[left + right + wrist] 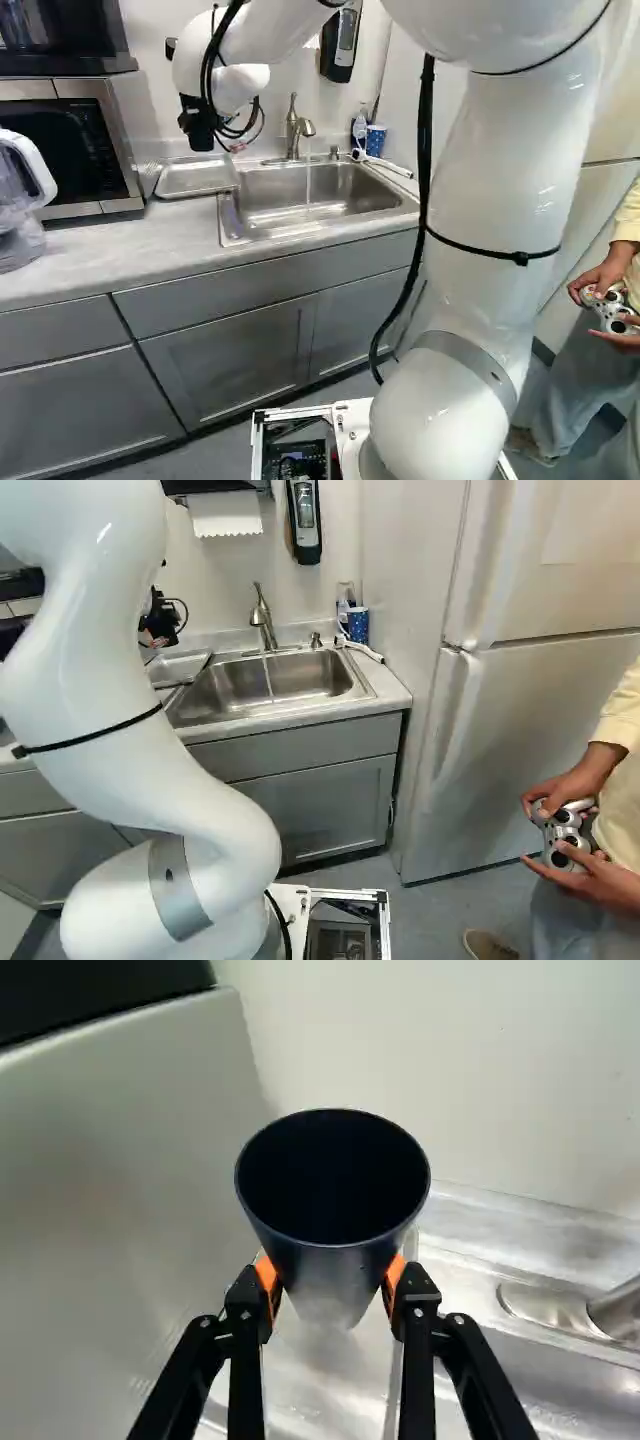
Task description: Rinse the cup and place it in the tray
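Wrist view: the end effector (332,1272) grasps the dark cup (333,1215) from two sides, seemingly above the tray (195,178).
The cup's base points away from the wrist, probably for setting down first; the tray waits on the worktop (150,246) beside the sink (300,212).

Open room lies above the sink (300,218); the faucet (293,132) rises at its far edge. The microwave (95,150) blocks the way leftward from the tray (195,179).
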### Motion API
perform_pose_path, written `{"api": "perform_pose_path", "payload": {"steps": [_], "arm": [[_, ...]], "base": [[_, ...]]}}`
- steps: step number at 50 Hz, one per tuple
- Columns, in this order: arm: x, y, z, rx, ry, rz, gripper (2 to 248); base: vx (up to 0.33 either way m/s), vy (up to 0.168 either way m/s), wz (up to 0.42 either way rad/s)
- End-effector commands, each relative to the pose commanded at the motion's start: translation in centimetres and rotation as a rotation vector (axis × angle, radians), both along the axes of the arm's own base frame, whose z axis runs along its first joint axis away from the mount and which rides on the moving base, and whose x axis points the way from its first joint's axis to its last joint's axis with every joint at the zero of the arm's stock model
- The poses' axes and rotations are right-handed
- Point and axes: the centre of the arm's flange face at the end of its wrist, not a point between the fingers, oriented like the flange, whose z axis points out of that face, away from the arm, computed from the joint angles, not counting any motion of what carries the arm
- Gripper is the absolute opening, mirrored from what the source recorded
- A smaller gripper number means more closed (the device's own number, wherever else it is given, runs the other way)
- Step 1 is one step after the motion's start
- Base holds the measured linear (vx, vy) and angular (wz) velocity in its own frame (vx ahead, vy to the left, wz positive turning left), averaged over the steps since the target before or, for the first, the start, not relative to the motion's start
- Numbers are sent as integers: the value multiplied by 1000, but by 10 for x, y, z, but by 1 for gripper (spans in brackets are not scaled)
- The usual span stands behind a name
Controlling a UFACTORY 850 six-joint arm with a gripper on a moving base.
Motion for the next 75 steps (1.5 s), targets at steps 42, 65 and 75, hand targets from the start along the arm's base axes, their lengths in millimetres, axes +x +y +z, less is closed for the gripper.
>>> {"api": "perform_pose_path", "payload": {"steps": [42,65,75], "arm": [[12,9,-47,-18,49,-15,121],[16,12,-75,-45,85,-15,121],[17,13,-79,-49,91,-15,121]], "base": [[0,0,0],[0,0,0],[0,0,0]]}}
